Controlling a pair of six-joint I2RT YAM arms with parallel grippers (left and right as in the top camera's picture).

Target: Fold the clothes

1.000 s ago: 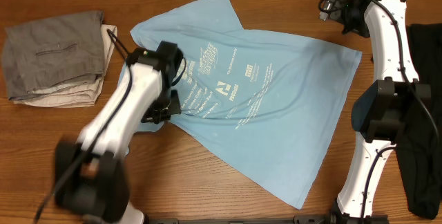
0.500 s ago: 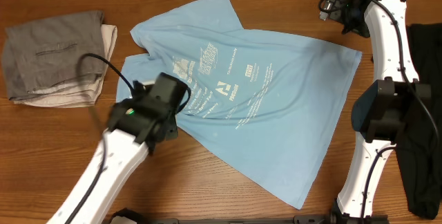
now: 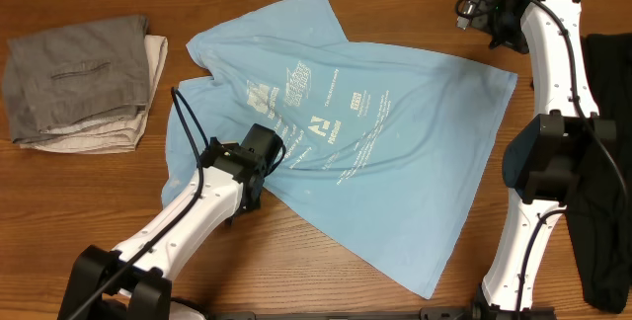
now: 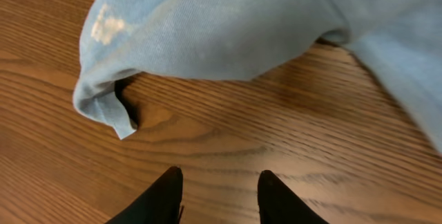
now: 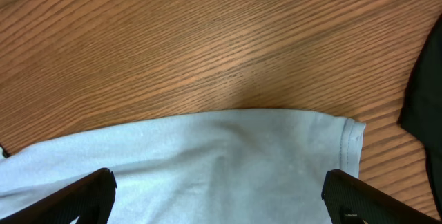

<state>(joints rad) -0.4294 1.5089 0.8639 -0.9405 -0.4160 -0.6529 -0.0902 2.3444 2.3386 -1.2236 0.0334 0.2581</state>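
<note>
The clothes are one light blue T-shirt [image 3: 395,152], spread flat across the middle of the table with its white print facing up. My left gripper [image 3: 262,154] is at the shirt's lower left edge. In the left wrist view its gripper [image 4: 219,182] is open over bare wood with nothing between the fingers, and a rumpled fold of the shirt [image 4: 228,23] lies just ahead. My right gripper [image 3: 476,9] hovers at the shirt's far right corner. The right wrist view shows that gripper [image 5: 221,196] wide open above the shirt's fabric [image 5: 228,155], near a hemmed corner [image 5: 349,141].
A folded pile of grey trousers [image 3: 74,78] on a beige cloth [image 3: 89,140] sits at the far left. Black cloth [image 3: 604,182] lies along the right edge, also seen as black cloth [image 5: 427,92] beside the shirt's corner. Bare wood [image 3: 296,261] lies in front.
The left gripper has opened and let go of the shirt's left part. Its arm has swung down toward the front edge. The right arm has not moved.
</note>
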